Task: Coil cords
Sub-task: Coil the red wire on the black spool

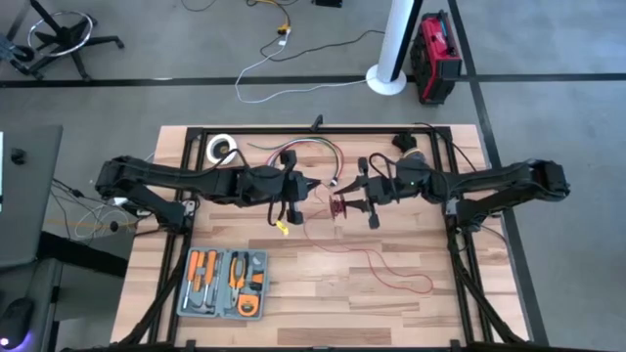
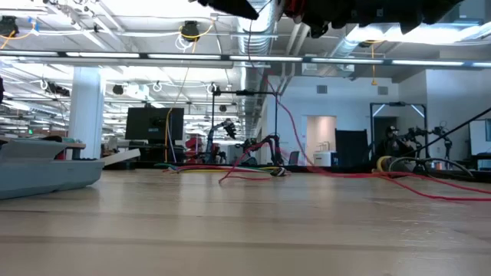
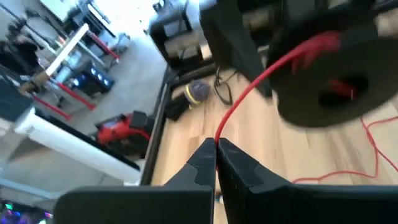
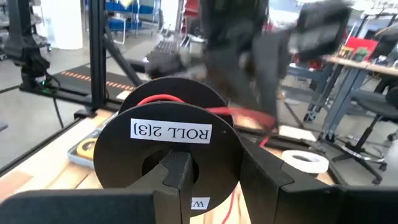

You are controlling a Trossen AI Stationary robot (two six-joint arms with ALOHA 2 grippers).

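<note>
Both arms reach in level from the table's sides and meet above the middle of the wooden table (image 1: 411, 303), well clear of the tool tray (image 1: 224, 284) near its front edge. The right gripper (image 1: 344, 203) is clamped on a black spool (image 4: 171, 146), its fingers closed over the flange that carries a white label. The left gripper (image 3: 216, 163) points at that spool with its fingers pressed together on the thin red wire (image 3: 249, 93), which curves loosely from the fingertips up onto the spool.

From above, the rest of the wire trails loose over the table, away from the tray toward the right front. The table-level view alone shows the wire hanging from the raised grippers down to the boards. The right wrist camera alone shows the label; it also shows a roll of white tape (image 4: 305, 160) lying on the table beyond the spool.
</note>
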